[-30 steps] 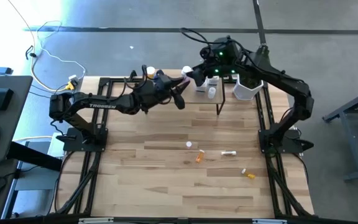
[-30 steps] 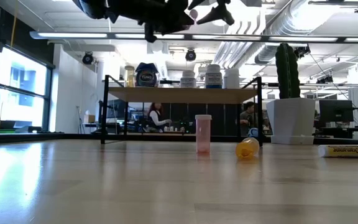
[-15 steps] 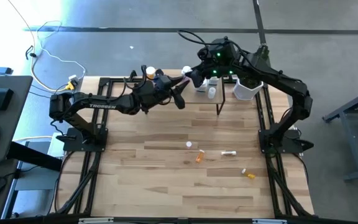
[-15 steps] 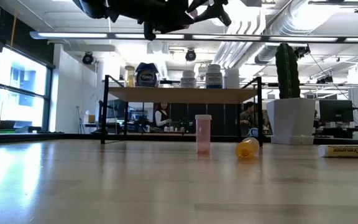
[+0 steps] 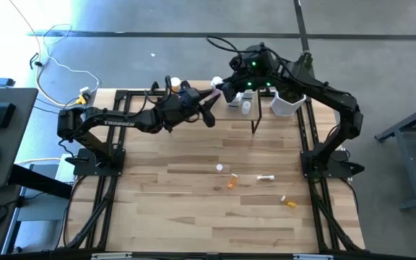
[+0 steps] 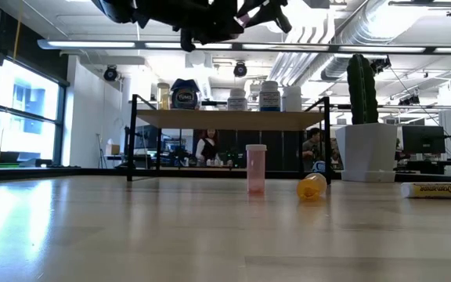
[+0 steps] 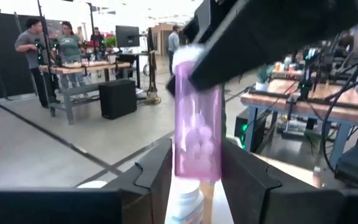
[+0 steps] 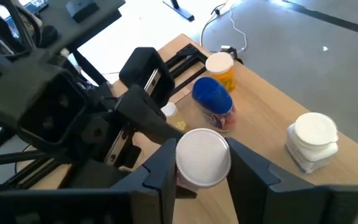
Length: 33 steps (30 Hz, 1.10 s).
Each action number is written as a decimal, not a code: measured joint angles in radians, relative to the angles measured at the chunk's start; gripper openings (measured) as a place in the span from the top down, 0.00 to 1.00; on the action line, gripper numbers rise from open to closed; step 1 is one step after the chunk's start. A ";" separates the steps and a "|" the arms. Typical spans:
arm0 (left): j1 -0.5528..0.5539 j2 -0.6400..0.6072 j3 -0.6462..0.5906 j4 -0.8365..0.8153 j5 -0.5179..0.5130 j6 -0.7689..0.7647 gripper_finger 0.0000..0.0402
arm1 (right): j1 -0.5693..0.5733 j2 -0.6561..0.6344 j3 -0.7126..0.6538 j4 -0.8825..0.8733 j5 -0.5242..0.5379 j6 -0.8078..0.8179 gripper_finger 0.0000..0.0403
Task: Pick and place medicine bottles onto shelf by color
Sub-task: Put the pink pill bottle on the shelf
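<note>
Translucent pink cylindrical bottle (image 7: 197, 127) with white round cap, gripped by both the left gripper (image 7: 194, 180) and right gripper (image 8: 199, 163) fingers above the wood-topped shelf (image 6: 229, 119).

So the shelf (image 5: 193, 97) runs along the tabletop's (image 5: 179, 180) 12 o'clock edge, with several bottles (image 6: 268, 95) on top and a plant pot (image 5: 286, 102) at its 3 o'clock end. Both grippers meet above the shelf. Four more bottles (image 5: 232, 182) lie scattered mid-tabletop, toward 4 o'clock.
</note>
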 joint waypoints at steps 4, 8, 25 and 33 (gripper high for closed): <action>0.000 0.000 0.000 -0.032 -0.003 0.000 0.66 | 0.000 0.000 0.000 -0.001 0.035 -0.013 0.75; 0.000 0.000 0.000 -0.051 -0.003 -0.005 0.58 | 0.000 0.000 0.000 -0.012 0.070 -0.024 0.75; 0.032 -0.260 0.000 -0.492 -0.014 -0.098 0.44 | 0.023 0.081 0.000 -0.011 0.180 -0.209 0.75; 0.034 -0.399 0.000 -0.596 -0.010 -0.088 0.44 | 0.064 0.170 0.000 -0.006 0.268 -0.287 0.75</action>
